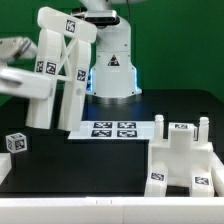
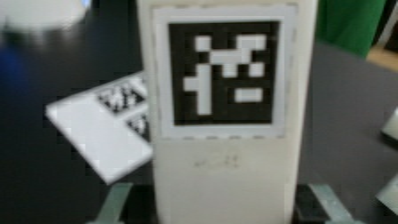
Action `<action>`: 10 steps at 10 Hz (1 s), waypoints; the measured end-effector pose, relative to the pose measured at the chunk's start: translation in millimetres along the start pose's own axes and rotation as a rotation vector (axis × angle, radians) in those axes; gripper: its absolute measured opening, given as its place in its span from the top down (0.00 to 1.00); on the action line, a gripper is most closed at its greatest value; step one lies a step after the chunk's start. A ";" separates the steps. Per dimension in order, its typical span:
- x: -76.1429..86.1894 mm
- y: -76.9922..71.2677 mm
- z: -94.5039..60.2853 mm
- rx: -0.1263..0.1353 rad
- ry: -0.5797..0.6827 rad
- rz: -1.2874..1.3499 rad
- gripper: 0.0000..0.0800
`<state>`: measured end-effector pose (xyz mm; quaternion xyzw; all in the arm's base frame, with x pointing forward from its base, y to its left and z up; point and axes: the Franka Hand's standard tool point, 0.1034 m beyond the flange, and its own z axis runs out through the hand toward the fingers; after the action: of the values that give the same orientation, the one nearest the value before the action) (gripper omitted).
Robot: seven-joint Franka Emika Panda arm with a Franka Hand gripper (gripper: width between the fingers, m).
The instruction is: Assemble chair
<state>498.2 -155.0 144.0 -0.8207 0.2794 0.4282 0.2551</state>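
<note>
Green wall (image 1: pixel 180 40) stands behind a black bench (image 1: pixel 90 170), and the robot's white base (image 1: pixel 112 60) rises at the bench's far edge. Flat on the bench just in front of the base lies the marker board (image 1: pixel 112 128), showing four tags.

One large piece of the chair (image 1: pixel 65 70), white bars and slabs already joined, hangs tilted above the bench on the exterior view's left. Its lower end comes down close to the marker board's near corner; I cannot tell whether they touch. The arm (image 1: pixel 12 75) reaches in, blurred, from that same side.

In the wrist view the end effector (image 2: pixel 217 205) is clamped on a white panel (image 2: pixel 214 170) of that piece, below its big tag. A dark finger (image 2: pixel 118 205) shows at each side of the panel.

One small tagged cube (image 1: pixel 14 142) sits on the bench at the exterior view's left, well apart from everything else. One cluster of white blocks (image 1: pixel 185 155) stands on the bench at the exterior view's right, with four tags visible on it. How many separate pieces make it up cannot be told.
</note>
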 end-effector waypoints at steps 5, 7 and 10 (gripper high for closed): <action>22.7 -19.0 -16.3 0.009 0.413 -0.038 0.64; 31.2 -39.2 -45.2 -0.061 0.607 -0.136 0.64; 30.5 -52.6 -50.0 -0.095 0.859 -0.191 0.64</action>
<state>576.4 -157.7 152.8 -0.9571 0.2630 0.0352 0.1161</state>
